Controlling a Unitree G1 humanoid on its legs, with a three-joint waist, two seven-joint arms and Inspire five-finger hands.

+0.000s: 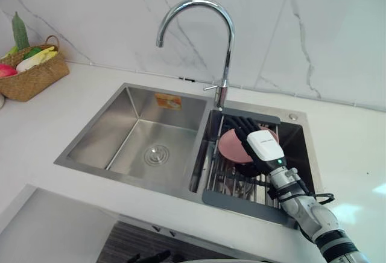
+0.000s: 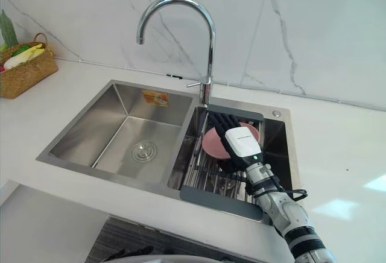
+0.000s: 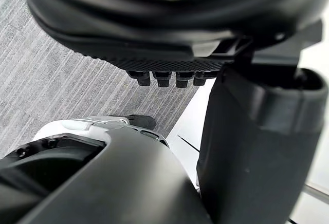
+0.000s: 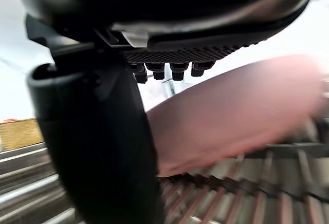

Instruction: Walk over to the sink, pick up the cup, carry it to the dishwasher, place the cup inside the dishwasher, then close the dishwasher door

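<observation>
A pink cup [image 1: 229, 145] lies on the wire rack [image 1: 232, 181] in the sink's right basin. My right hand [image 1: 264, 147] reaches down over it from the front, its dark fingers [image 1: 244, 125] stretched straight across the cup's top toward the faucet. In the right wrist view the cup [image 4: 231, 111] sits blurred between the thumb [image 4: 97, 147] and the row of fingers, close to the palm; I cannot tell whether they touch it. My left hand [image 3: 257, 147] hangs low over grey floor with relaxed fingers and holds nothing.
A tall chrome faucet [image 1: 226, 46] rises behind the divider between the basins. The left basin [image 1: 145, 142] is bare steel with a drain. A woven basket [image 1: 30, 70] of vegetables stands at the counter's far left. White countertop [image 1: 350, 154] surrounds the sink.
</observation>
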